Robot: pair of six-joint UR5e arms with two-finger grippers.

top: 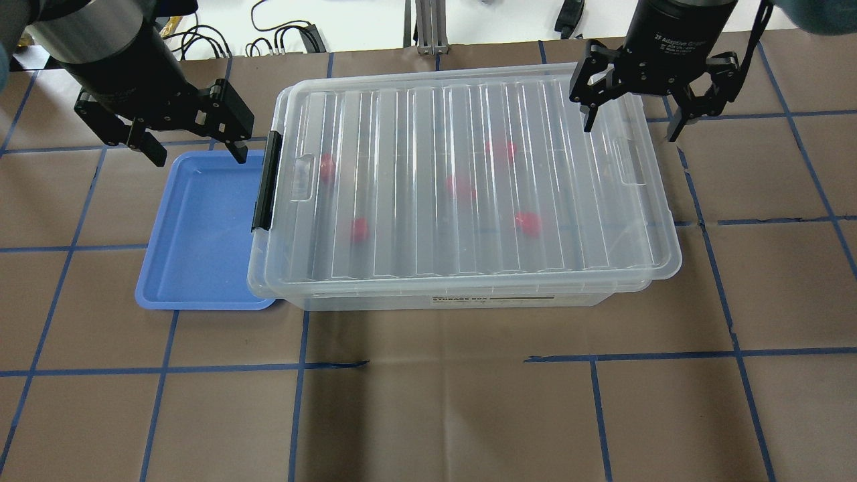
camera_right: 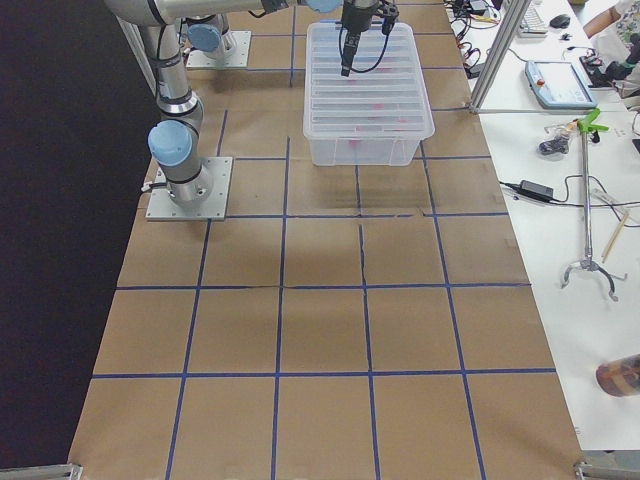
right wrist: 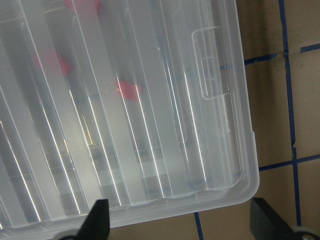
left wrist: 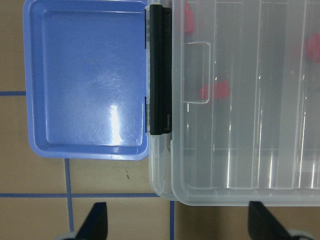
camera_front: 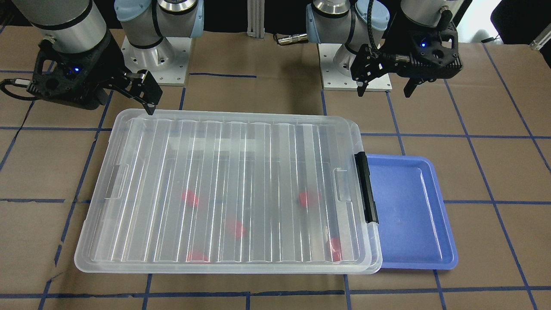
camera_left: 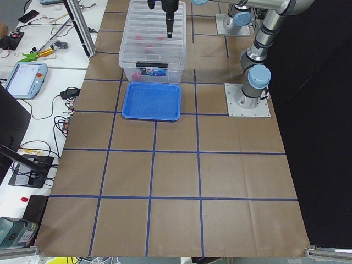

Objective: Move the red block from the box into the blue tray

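Note:
The clear box (top: 469, 301) stands mid-table with its ridged clear lid (top: 462, 174) on top. Several red blocks (top: 359, 229) show blurred through the lid. The blue tray (top: 201, 234) lies empty against the box's black latch (top: 265, 181) end. My left gripper (top: 199, 155) is open and empty, hovering over the tray's far edge beside the latch; in the left wrist view the tray (left wrist: 90, 80) and latch (left wrist: 158, 70) lie below it. My right gripper (top: 631, 128) is open and empty above the lid's far left corner.
The table is covered in brown paper with a blue tape grid (top: 442, 361). The two arm bases (camera_front: 155, 60) stand behind the box. Side benches with cables and tools (camera_right: 560, 150) lie beyond the table's edges.

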